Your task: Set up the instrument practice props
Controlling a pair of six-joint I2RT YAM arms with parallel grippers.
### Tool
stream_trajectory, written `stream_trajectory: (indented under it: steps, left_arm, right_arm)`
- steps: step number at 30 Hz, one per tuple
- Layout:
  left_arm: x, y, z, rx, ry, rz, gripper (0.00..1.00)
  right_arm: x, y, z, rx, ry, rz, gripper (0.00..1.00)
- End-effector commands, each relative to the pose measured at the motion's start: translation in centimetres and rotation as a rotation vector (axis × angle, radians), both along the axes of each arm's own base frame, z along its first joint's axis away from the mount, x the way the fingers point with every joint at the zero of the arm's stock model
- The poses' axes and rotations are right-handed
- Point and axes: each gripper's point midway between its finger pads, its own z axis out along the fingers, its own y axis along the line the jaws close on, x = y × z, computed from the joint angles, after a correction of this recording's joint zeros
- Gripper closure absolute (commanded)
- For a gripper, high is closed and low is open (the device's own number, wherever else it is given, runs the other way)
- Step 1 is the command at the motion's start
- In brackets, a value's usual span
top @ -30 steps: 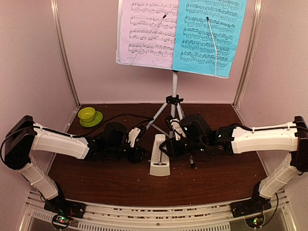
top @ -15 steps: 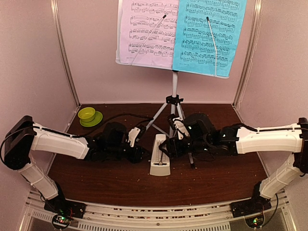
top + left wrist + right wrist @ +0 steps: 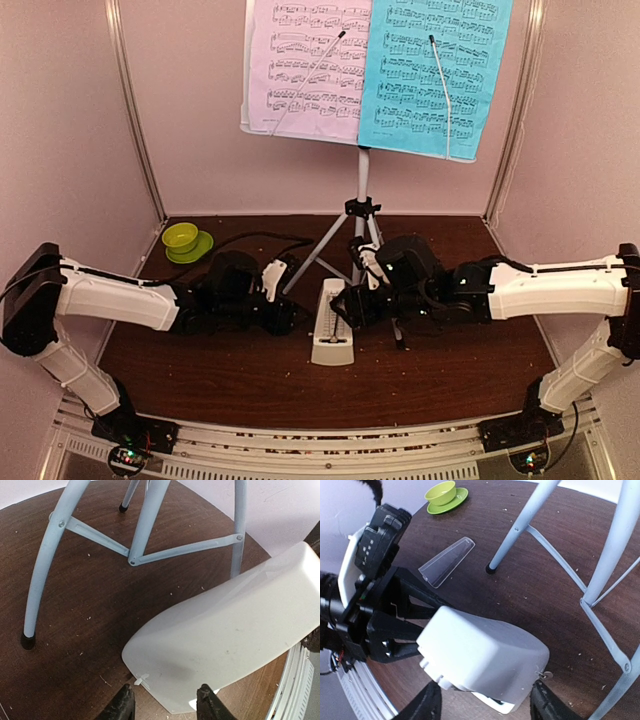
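The white metronome [image 3: 331, 335] is laid on the brown tabletop [image 3: 450, 380] at the foot of the music stand [image 3: 363, 185], the right tool's open fingers at its face. The left tool [image 3: 166, 701] is held released just beside it, and the clear cover [image 3: 446, 561] is seen lying apart.

A music stand [image 3: 363, 185] on a silver tripod holds a lilac page [image 3: 305, 70] and a cyan page [image 3: 435, 75]. The white metronome [image 3: 333, 325] sits on the bench [image 3: 450, 370] before it, its clear cover [image 3: 447, 561] lying apart.
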Motion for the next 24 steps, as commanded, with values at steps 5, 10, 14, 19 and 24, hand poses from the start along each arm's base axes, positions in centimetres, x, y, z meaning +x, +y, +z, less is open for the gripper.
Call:
stream_trajectory:
  steps: [5,10,14,19,24]
  left_arm:
    - [0.2,0.2,1.2,-0.021,-0.038,0.015,0.56]
    - [0.2,0.2,1.2,-0.017,-0.042,0.015,0.56]
    - [0.2,0.3,1.1,-0.016,-0.042,0.015,0.56]
    - [0.2,0.4,1.2,-0.015,-0.045,0.023,0.51]
    - [0.3,0.7,1.4,-0.015,-0.051,0.036,0.45]
  right_arm:
    - [1.0,-1.5,-0.3,-0.055,-0.014,-0.093,0.51]
    - [0.7,-1.7,0.2,-0.038,-0.014,-0.091,0.57]
    - [0.2,-1.2,0.9,-0.006,-0.008,-0.052,0.45]
    - [-0.1,-0.7,1.9,0.028,-0.016,-0.034,0.29]
    - [0.3,-0.5,2.2,0.015,-0.019,-0.043,0.24]
